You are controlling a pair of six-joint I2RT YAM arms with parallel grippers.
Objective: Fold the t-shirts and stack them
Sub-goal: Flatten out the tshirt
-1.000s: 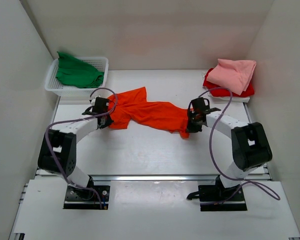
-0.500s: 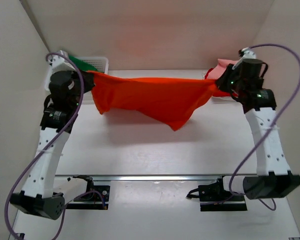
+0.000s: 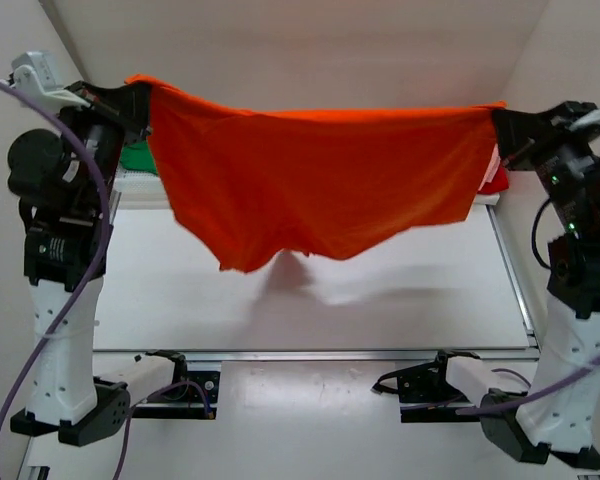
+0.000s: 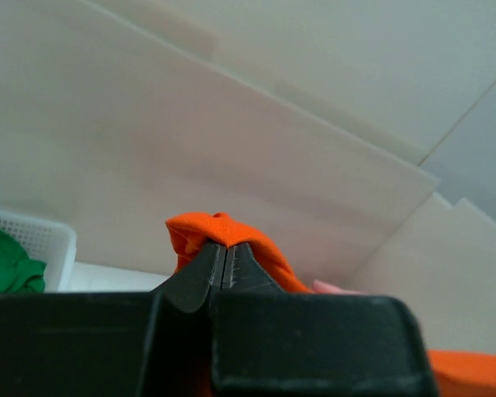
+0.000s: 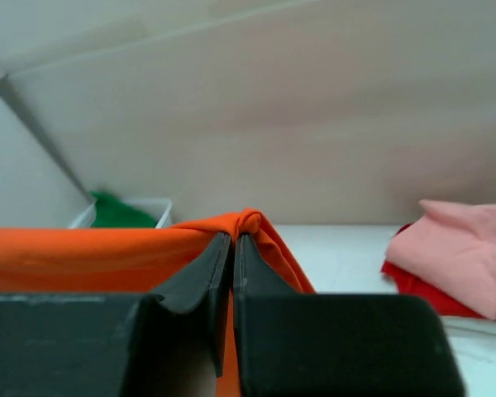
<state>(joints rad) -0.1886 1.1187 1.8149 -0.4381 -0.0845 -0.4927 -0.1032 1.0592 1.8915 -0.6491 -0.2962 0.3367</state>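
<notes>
White table (image 3: 380,300) lies below the orange t-shirt (image 3: 320,190), which hangs clear of it like a curtain across the upper middle of the overhead frame. Its taut top edge runs left to right: the left gripper (image 3: 137,100) pinches the upper-left corner and the right gripper (image 3: 502,130) the upper-right, jaws pressed onto cloth. Laying it flat likely needs both arms descending evenly

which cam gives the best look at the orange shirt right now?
Top external: the whole orange t-shirt hangs spread between the left gripper and right gripper, above the table. Left wrist shows only a bunched, pinched bit of cloth; right wrist shows a pinched bit plus a strip of the top edge.
</notes>
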